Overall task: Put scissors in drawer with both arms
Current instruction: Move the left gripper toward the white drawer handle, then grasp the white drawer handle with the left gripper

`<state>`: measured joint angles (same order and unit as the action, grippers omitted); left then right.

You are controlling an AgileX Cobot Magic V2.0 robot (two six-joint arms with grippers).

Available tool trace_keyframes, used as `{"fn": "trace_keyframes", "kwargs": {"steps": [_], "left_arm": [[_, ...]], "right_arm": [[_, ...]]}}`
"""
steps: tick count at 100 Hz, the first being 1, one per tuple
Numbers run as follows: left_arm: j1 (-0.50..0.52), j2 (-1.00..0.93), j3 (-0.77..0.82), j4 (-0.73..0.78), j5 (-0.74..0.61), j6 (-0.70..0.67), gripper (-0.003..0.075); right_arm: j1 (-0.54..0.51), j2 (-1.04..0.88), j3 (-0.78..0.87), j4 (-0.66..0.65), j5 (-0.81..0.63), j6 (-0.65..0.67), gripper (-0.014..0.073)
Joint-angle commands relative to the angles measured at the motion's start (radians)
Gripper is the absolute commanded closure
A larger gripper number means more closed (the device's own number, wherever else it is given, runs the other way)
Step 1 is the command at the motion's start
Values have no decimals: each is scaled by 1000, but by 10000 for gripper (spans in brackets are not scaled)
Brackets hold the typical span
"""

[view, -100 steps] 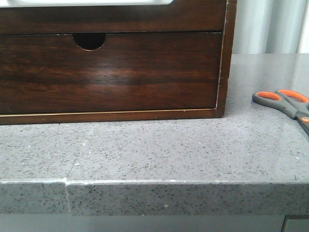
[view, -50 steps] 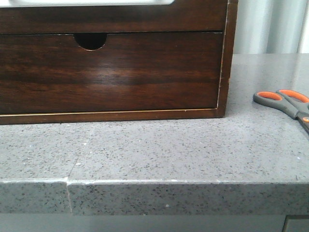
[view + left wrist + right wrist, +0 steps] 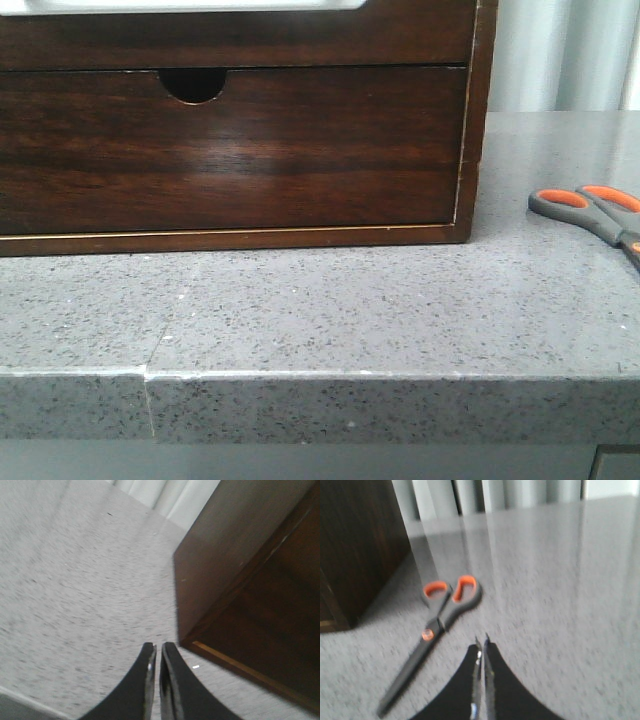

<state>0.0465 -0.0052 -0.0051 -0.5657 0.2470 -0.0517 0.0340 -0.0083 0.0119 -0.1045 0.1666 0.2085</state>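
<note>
Task is sitting at its start, as far as the views show: nothing is being held and the drawer (image 3: 230, 150) is sitting fully closed, its dark front filling the upper left of the front view, flush inside the wooden case (image 3: 478, 120), half-round notch (image 3: 193, 85) showing at its top edge. Drawer contents are not visible, so what is inside cannot be told. The scissors (image 3: 590, 210) are lying flat on the grey speckled countertop (image 3: 330, 310) at the far right edge of the front view, well apart from the drawer, blades running out of frame. In the right wrist view the scissors (image 3: 437, 630) are lying left of centre, orange-lined loops toward the upper part of the frame, blades closed and pointing to the lower left; the right gripper (image 3: 481, 647) is hovering just beside them at bottom centre, fingers pressed together with only a hairline gap, touching nothing. In the left wrist view the left gripper (image 3: 157, 650) is showing at bottom centre, fingers likewise pressed nearly together and empty, near the lower corner of the case (image 3: 225, 580). Remaining, by my judgement: opening the drawer, picking up the scissors, placing them inside, and probably closing it.
</note>
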Motion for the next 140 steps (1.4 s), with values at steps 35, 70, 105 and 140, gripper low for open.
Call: {"fn": "trace_keyframes", "kwargs": {"steps": [35, 70, 105, 140], "left_arm": [[3, -33, 20, -132, -96, -9, 740], [1, -31, -56, -631, 40, 9, 740], [1, 247, -408, -424, 265, 103, 738], [-103, 581, -567, -634, 438, 186, 385]], "right_arm": [[-5, -29, 31, 3, -221, -6, 641], [-5, -29, -46, 593, -233, 41, 638], [-5, 184, -350, 589, 139, 41, 636], [-5, 374, -480, 731, 267, 41, 197]]}}
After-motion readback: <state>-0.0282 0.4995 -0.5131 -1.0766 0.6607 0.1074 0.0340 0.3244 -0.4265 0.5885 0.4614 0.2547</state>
